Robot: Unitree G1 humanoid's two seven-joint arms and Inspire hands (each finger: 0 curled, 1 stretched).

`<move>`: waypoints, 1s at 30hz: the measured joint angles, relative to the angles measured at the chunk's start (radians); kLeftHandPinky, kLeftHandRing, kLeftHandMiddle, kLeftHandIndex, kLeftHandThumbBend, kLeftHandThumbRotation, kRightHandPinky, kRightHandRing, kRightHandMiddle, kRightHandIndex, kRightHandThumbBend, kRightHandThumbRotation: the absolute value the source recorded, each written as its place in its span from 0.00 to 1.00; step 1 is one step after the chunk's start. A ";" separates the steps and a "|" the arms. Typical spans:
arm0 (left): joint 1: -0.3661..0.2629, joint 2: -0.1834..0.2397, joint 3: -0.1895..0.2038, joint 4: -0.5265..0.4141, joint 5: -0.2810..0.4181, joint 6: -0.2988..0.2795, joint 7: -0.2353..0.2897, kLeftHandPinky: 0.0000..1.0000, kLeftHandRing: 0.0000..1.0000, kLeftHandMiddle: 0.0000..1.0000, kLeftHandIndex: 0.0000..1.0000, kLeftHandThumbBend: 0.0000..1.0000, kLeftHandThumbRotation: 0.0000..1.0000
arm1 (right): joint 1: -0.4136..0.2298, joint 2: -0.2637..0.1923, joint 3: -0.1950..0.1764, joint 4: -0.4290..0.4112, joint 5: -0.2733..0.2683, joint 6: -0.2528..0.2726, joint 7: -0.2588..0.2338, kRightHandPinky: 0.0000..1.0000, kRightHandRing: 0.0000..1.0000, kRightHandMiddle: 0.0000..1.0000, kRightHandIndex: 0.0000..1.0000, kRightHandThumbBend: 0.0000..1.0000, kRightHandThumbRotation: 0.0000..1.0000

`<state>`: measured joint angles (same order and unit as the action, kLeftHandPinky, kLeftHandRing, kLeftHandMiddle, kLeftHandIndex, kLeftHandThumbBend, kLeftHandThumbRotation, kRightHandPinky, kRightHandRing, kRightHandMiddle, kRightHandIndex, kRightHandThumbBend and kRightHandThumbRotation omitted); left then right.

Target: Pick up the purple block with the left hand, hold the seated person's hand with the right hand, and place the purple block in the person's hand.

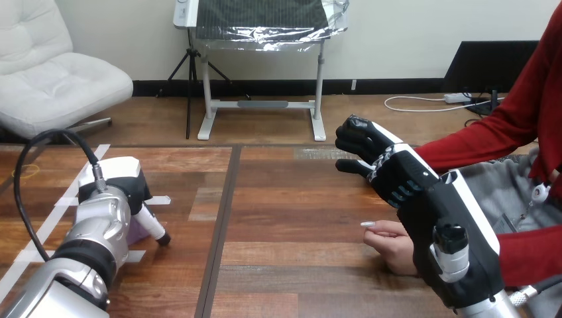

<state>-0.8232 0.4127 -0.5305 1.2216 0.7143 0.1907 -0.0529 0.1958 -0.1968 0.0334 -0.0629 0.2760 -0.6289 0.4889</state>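
Note:
The purple block [138, 231] lies on the wooden table at the left, mostly hidden under my left hand [116, 192], which is low over it and reaches it from the near side. My right hand [424, 192] is raised above the table at the right, its back toward the camera, its fingers [361, 140] loosely bent and pointing up-left with nothing seen between them. The person's hand [391, 244] rests on the table just left of and below my right hand, partly behind it; I cannot tell if they touch. A red-sleeved arm [477, 142] runs in behind my right hand.
A dark seam [222, 225] runs down the table's middle. Strips of white tape [56, 218] mark the table's left part near the block. The person sits at the right side. Bare wood lies between my two hands.

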 measured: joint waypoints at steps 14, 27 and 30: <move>0.000 0.000 0.000 0.005 -0.005 0.003 0.000 0.57 0.74 0.79 0.77 0.90 0.09 | 0.002 0.000 0.000 -0.006 0.000 0.000 0.000 0.82 0.89 0.89 0.88 0.99 1.00; 0.000 0.000 0.000 0.005 -0.010 0.012 0.000 0.49 0.69 0.77 0.72 0.90 0.02 | 0.002 -0.001 0.000 -0.007 0.000 0.012 0.000 0.83 0.90 0.89 0.88 1.00 1.00; 0.000 0.000 0.000 0.005 -0.010 0.013 -0.001 0.50 0.69 0.77 0.71 0.89 0.02 | 0.002 -0.001 0.000 -0.007 0.000 0.013 0.000 0.83 0.90 0.89 0.88 1.00 1.00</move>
<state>-0.8232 0.4130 -0.5303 1.2269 0.7040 0.2037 -0.0538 0.1980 -0.1975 0.0333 -0.0702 0.2763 -0.6158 0.4891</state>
